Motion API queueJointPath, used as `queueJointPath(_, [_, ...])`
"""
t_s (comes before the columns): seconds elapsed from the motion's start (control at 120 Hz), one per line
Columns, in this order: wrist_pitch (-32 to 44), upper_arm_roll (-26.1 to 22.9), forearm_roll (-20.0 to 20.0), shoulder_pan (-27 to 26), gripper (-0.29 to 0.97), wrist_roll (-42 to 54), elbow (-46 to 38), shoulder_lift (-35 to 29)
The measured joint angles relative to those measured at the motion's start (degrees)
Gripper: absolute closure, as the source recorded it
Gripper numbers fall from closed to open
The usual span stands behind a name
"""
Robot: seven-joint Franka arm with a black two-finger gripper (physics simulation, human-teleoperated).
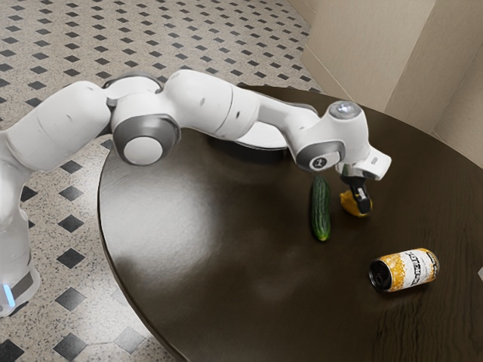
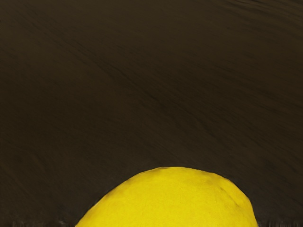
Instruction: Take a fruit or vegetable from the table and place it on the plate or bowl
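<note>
A yellow lemon lies on the dark round table, toward the exterior view's right. My gripper is down on it from above, its black hand partly covering the fruit. In the wrist view the lemon bulges up close under my hand against bare dark wood. A green cucumber lies just to the lemon's left in the exterior view, apart from it. A white plate peeks out from behind my forearm at the table's back.
A yellow and white can lies on its side near the table's front right. Beige walls stand behind the table. The table's edge curves round at the left and front, above a checkered floor.
</note>
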Motion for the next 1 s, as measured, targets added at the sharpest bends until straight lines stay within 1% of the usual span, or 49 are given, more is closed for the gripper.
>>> queueJointPath(0.133, [-6.5, 0.5, 0.9, 0.0, 0.26, 0.5, 1.7, -0.3])
queueJointPath(0.317, [-16.2, 1.6, 5.1, 0.0, 0.27, 1.3, 5.4, -1.2])
queueJointPath(0.408, [-20.3, 3.6, 6.6, 0.0, 0.28, 1.7, 6.6, -3.2])
queueJointPath(0.517, [-24.4, 4.6, 8.0, 0.0, 0.27, 2.0, 6.9, -5.9])
queueJointPath(0.6, [-26.8, 7.3, 8.5, 0.4, 0.26, 2.3, 6.8, -7.4])
queueJointPath(0.65, [-27.8, 8.2, 8.6, 1.4, 0.27, 2.5, 6.8, -7.8])
queueJointPath(0.733, [-29.0, 8.2, 8.7, 3.9, 0.27, 2.7, 6.6, -7.9])
queueJointPath(0.825, [-29.8, 5.6, 8.7, 9.3, 0.28, 2.9, 6.4, -8.2])
queueJointPath(0.883, [-30.2, 4.8, 8.8, 12.3, 0.27, 3.1, 6.3, -8.8])
queueJointPath(1.0, [-30.7, 4.7, 8.7, 14.6, 0.27, 3.3, 6.0, -9.1])
